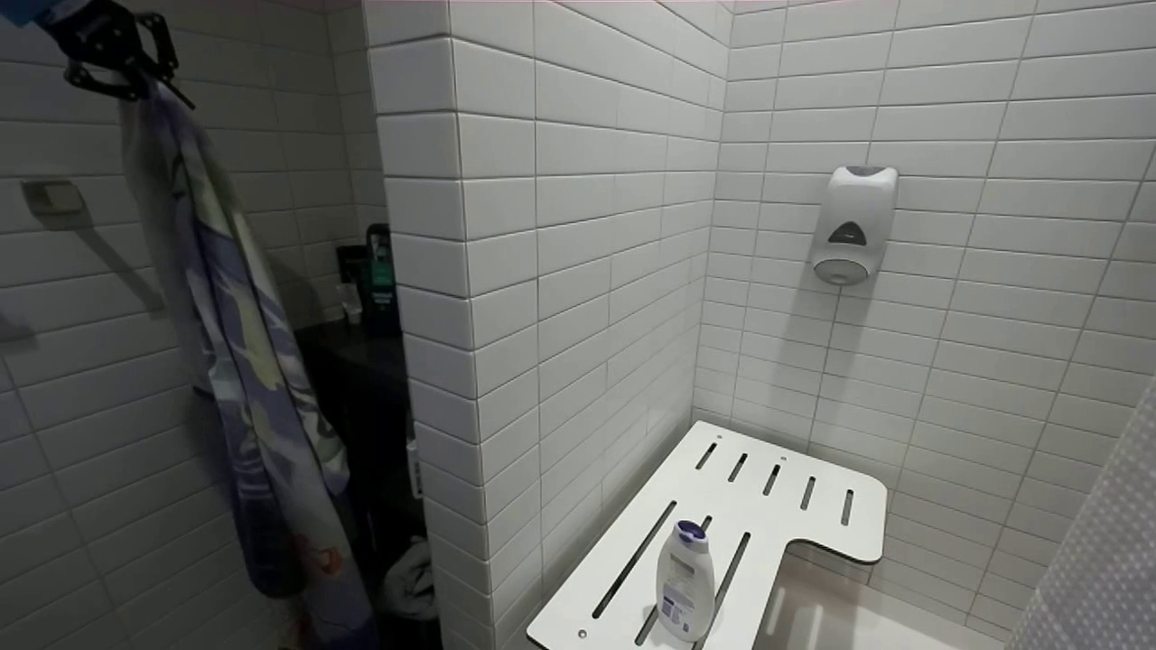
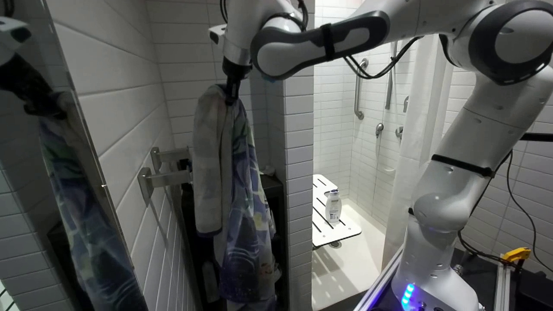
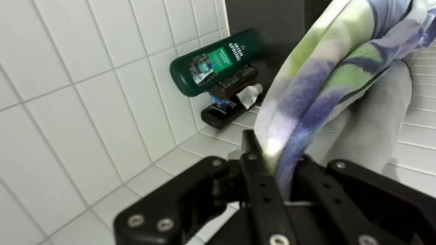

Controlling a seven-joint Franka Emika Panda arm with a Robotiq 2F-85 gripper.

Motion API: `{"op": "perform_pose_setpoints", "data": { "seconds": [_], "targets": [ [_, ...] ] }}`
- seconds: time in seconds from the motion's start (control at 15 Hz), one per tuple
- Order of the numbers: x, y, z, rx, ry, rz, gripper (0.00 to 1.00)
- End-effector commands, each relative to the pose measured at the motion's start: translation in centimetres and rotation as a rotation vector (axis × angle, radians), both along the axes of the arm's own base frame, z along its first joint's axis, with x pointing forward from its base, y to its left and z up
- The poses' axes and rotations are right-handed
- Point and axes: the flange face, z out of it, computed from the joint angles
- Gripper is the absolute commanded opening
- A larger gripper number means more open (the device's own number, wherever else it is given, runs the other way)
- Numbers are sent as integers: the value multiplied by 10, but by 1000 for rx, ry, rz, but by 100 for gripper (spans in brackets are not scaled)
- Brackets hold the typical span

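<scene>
- White bench (image 1: 768,513): L-shaped, with rounded corners, dark slots and a dark line along its edge; the near end is cut off in an exterior view.
- White bottle (image 1: 685,587): upright under a purple cap, on the bench's long leg, well apart from the far corners, over two slots.
- Black counter (image 1: 348,352): dim, its corners hard to make out.
- Green bottle (image 3: 214,64): on the counter, toward its far edge.
- Black bottle (image 3: 218,117): near the green one.
</scene>
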Motion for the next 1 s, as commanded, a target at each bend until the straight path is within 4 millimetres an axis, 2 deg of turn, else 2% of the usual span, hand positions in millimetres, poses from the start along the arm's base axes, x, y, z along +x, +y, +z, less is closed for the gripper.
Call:
{"op": "perform_pose_setpoints", "data": {
  "seconds": [0.0, 0.13, 0.27, 0.93],
  "targets": [
    [-21, -3, 55, -44, -113, 7, 3],
    [-31, -7, 77, -34, -156, 1, 3],
    [-38, -6, 85, -26, -169, 16, 3],
    [-27, 37, 51, 9, -78, 187, 3]
  ]
}}
